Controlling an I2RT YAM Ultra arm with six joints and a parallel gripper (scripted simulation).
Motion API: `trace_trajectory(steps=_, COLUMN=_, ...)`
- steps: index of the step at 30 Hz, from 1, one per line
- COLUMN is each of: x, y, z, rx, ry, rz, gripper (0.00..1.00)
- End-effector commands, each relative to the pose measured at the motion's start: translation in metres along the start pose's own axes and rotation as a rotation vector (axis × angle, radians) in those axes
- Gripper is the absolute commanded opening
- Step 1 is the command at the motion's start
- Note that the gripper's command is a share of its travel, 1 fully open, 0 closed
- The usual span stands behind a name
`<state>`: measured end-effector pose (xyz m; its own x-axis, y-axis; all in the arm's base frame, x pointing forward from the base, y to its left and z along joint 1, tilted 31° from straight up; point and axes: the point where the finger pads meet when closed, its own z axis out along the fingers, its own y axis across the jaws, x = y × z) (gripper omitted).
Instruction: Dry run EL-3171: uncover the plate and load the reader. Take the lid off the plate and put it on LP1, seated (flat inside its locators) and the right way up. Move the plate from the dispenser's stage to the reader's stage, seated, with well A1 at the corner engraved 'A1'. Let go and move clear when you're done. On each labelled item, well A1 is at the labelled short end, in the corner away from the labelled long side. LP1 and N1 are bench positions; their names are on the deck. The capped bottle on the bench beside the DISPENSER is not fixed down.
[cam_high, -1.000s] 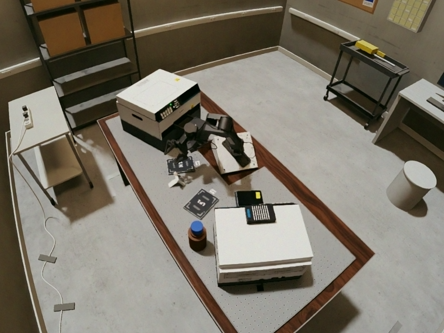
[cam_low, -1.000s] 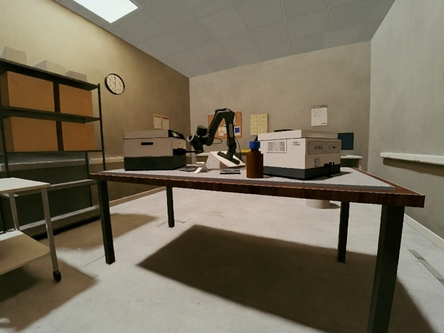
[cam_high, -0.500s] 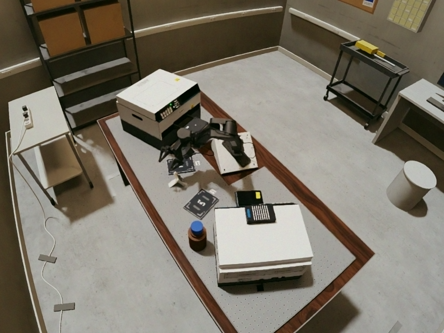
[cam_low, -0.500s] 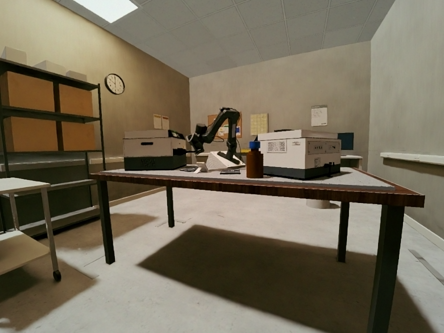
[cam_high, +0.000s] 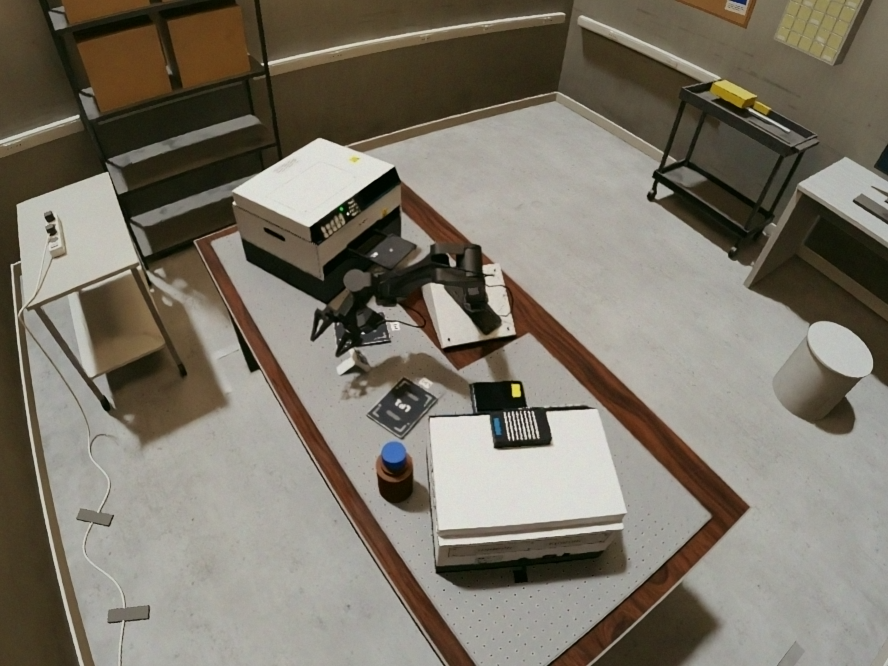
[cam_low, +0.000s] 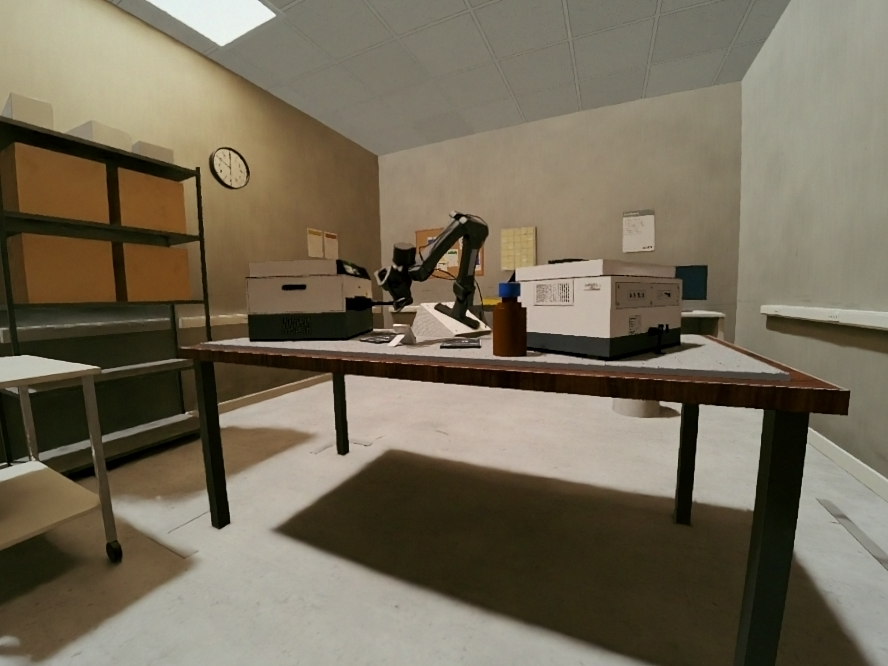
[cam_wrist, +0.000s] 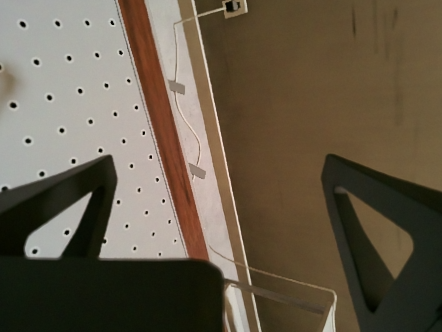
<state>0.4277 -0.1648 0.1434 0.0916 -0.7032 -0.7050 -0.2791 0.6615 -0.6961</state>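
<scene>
black gripper (cam_high: 331, 336) wide open, holding nothing | above perforated deck (cam_high: 286, 358) | plate (cam_high: 520, 427) on dispenser (cam_high: 523, 487)

I see the plate (cam_high: 521, 427) lying flat on the dispenser's stage (cam_high: 545, 411): black, with a yellow label at its right short end. I can't tell whether a lid covers it. The reader's stage (cam_high: 387, 250) is a dark, bare tray. Two dark bench pads (cam_high: 402, 407) (cam_high: 369, 334) lie between the machines, and I can't read their names. The brown, blue-capped bottle (cam_high: 394, 471) stands upright just beside the dispenser (cam_high: 527, 494).
</scene>
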Motion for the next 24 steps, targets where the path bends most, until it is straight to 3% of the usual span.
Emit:
trace_trajectory(steps=1, x=-0.009, y=-0.021, z=0.007, rx=0.007, ry=0.041, rz=-0.019, gripper=1.00)
trace_trajectory(steps=3, x=-0.015, y=-0.021, z=0.013, rx=-0.016, ry=0.050, rz=-0.023, gripper=1.00)
trace_trajectory(steps=6, x=-0.015, y=-0.024, z=0.012, rx=-0.009, ry=0.057, rz=-0.021, gripper=1.00)
trace_trajectory(steps=9, x=-0.028, y=-0.022, z=0.023, rx=-0.015, ry=0.049, rz=-0.022, gripper=1.00)
trace_trajectory(steps=10, x=-0.031, y=-0.022, z=0.025, rx=-0.039, ry=0.060, rz=-0.028, gripper=1.00)
trace_trajectory(steps=14, x=-0.045, y=-0.021, z=0.034, rx=-0.038, ry=0.058, rz=-0.027, gripper=1.00)
trace_trajectory(steps=15, x=-0.048, y=-0.021, z=0.036, rx=-0.061, ry=0.069, rz=-0.034, gripper=1.00)
trace_trajectory(steps=18, x=-0.059, y=-0.020, z=0.042, rx=-0.061, ry=0.069, rz=-0.033, gripper=1.00)
trace_trajectory(steps=19, x=-0.062, y=-0.020, z=0.044, rx=-0.085, ry=0.079, rz=-0.042, gripper=1.00)
trace_trajectory(steps=23, x=-0.065, y=-0.023, z=0.043, rx=-0.099, ry=0.101, rz=-0.047, gripper=1.00)
trace_trajectory(steps=24, x=-0.074, y=-0.018, z=0.049, rx=-0.114, ry=0.091, rz=-0.051, gripper=1.00)
